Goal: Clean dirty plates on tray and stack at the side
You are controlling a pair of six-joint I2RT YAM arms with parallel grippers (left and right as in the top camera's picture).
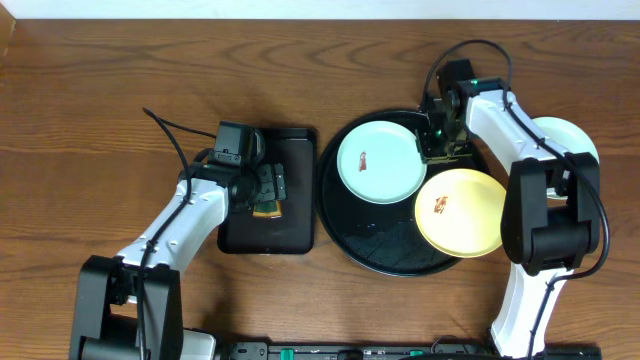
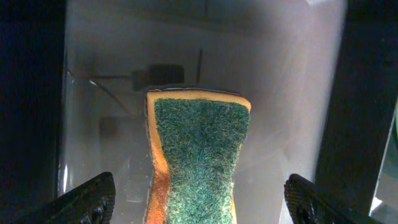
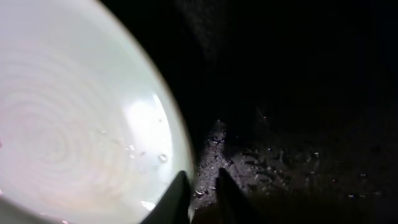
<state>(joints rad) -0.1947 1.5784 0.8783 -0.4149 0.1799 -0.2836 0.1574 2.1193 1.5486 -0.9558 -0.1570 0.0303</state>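
Right wrist footage shows the right end effector (image 3: 202,196) clenched, as far as can be told, on the rim of the mint-green plate (image 3: 74,124). The plate lies flat and face up on the tray (image 3: 298,155), to the end effector's left. It is judged light, stiff, breakable and slippery with water, so only the thin rim can be gripped. No long axis is offered, since the plate is round. The left end effector (image 2: 199,202) is spread wide, with the sponge (image 2: 199,137) between its fingers and untouched.

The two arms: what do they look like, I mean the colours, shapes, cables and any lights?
Both are built of white rounded links and bulky black joints: the left arm and the right arm. A thin black cable loops off each. The left hand and right hand are black; the right one's fingertips are dark and pointed. A small green light glows near the right hand.
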